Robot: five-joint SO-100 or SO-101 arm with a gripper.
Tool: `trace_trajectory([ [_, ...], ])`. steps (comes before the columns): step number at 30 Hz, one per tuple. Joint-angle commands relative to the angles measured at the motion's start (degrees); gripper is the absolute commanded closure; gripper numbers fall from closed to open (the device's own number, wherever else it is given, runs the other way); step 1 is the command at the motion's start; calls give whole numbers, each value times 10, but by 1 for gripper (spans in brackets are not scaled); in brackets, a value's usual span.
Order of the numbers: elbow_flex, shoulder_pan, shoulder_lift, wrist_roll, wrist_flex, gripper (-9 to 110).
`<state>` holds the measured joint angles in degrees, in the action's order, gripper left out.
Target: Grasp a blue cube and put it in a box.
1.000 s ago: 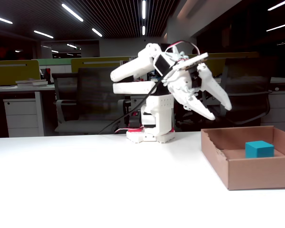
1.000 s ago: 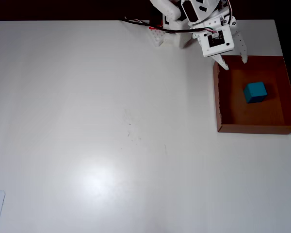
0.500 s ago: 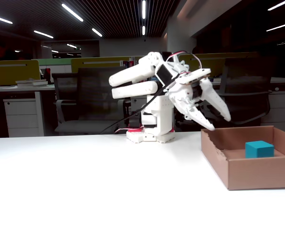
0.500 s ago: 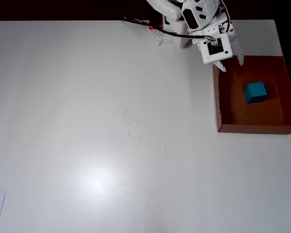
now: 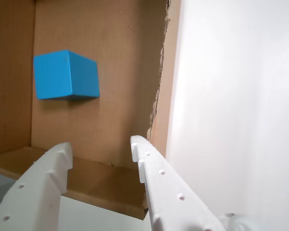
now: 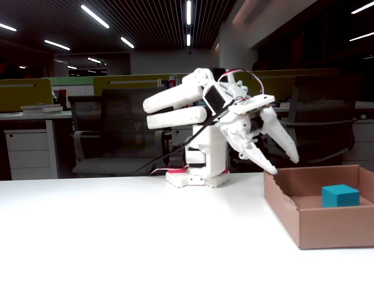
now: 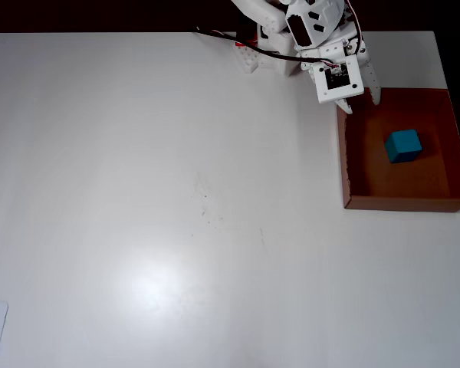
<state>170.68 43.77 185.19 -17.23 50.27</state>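
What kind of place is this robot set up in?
Most likely an open-plan office after hours. Behind the white table the fixed view shows rows of desks, office chairs and long ceiling strip lights, with the background dim.

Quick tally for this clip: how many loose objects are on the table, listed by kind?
Cube: 1, blue, lying inside the box
Box: 1, brown cardboard
Total: 2

White plastic arm with dark cables, tapered dimpled jaws, possibly red-trimmed base.
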Motion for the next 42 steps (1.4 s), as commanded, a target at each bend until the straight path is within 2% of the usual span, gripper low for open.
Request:
trace_trajectory([
  [1,-4,5,5,-4,4,87],
  [11,-4,4,5,-4,8,79],
  [42,-4,6,5,-4,9,79],
])
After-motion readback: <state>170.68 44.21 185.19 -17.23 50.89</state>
